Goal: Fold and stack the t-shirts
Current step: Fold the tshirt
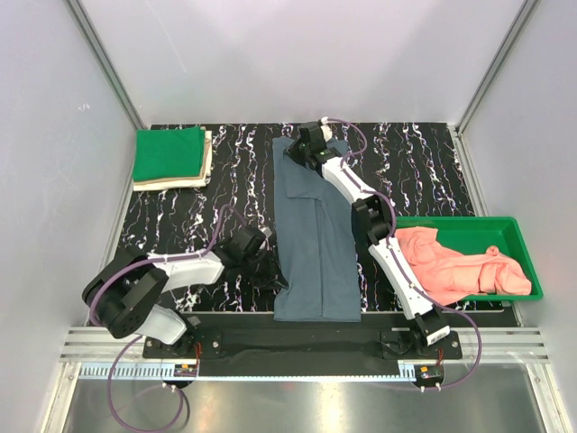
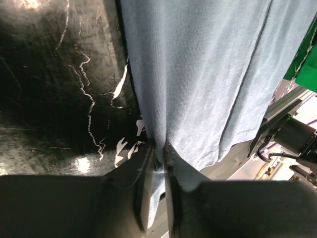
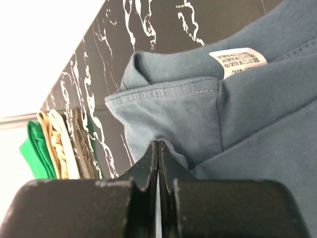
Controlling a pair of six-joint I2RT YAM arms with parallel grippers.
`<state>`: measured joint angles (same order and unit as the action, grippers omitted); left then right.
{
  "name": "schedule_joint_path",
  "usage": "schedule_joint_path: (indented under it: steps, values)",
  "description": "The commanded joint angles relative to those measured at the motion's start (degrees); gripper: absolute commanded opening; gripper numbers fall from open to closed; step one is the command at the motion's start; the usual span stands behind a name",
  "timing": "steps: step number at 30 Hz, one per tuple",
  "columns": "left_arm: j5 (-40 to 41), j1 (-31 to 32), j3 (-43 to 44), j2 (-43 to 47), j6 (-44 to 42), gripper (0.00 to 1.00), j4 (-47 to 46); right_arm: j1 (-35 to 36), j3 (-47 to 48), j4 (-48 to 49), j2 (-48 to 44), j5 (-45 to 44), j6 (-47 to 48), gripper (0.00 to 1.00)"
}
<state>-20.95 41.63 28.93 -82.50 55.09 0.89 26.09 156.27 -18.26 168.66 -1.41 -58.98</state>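
L claw (image 2: 158,148): fingers nearly together, clamped on a thin edge of the blue-grey tee (image 2: 208,79); cloth runs up out of the gap betw. the 2 fingers. In top view L claw (image 1: 270,263) sits at the tee's left side, near its near end, low over the table (image 1: 198,216)

R claw (image 3: 157,145): fingers pressed together, tips pinching a pucker of the same tee at the neck end. White label (image 3: 237,60) just beyond the tips, to the right. In top view R claw (image 1: 308,142) is at the tee's far end, my R arm stretched along above its right side

Blue-grey tee (image 1: 311,244): lies flat in mid-table, folded to a long narrow strip. Long axis runs near-to-far; neck end far, hem end at the near table edge. Lengthwise crease visible down the middle

Outward: green tee (image 1: 169,152) folded, on top of a beige tee (image 1: 208,161), stacked at far-left corner, well apart from the strip. Green tray (image 1: 505,224) at right edge, salmon-pink tees (image 1: 451,266) crumpled in it, spilling over its near left rim, beside my R arm
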Motion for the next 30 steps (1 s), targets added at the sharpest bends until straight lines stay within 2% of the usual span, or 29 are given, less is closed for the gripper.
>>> schedule_joint_path:
  steps: [1, 3, 8, 13, 17, 18, 23, 28, 30]
  values:
    - [3.45, 0.65, 3.50, -1.26, -2.26, 0.22, 6.49, -1.21, 0.19, 1.81, 2.64, -2.81, -2.10, 0.00]
    - [5.47, 0.39, 4.47, -0.48, -3.23, 0.23, 9.55, -1.13, 0.00, 3.05, 3.16, -1.94, -3.06, 0.00]
    - [9.87, -1.11, 7.27, 6.03, -4.64, 0.34, 15.54, -1.21, 1.67, 5.78, 4.75, -2.45, -4.21, 0.00]
    - [11.02, -2.86, 11.58, 9.98, -9.98, 0.40, 20.21, -1.30, 1.94, 6.40, 3.61, -3.60, -0.62, 0.00]
    - [10.05, -4.18, 13.43, 11.39, -12.64, 0.42, 20.21, -1.30, 0.62, 6.92, -0.25, -1.32, 3.69, 0.13]
    - [8.57, -5.14, 13.61, 11.66, -12.81, 0.43, 20.30, -1.30, 0.44, 6.84, -2.26, -0.27, 5.79, 0.19]
    - [1.71, -6.73, 14.22, 11.84, -14.91, 0.44, 18.72, -1.92, -2.45, 6.75, -9.56, 2.80, 10.28, 0.31]
    - [-1.81, -8.14, 13.96, 12.01, -21.07, 0.45, 18.27, -2.44, -8.51, 5.26, -18.97, 7.03, 15.73, 0.45]
    - [-3.38, -8.84, 13.00, 12.01, -21.51, 0.47, 17.93, -2.44, -13.50, 3.24, -24.57, 7.47, 17.75, 0.56]
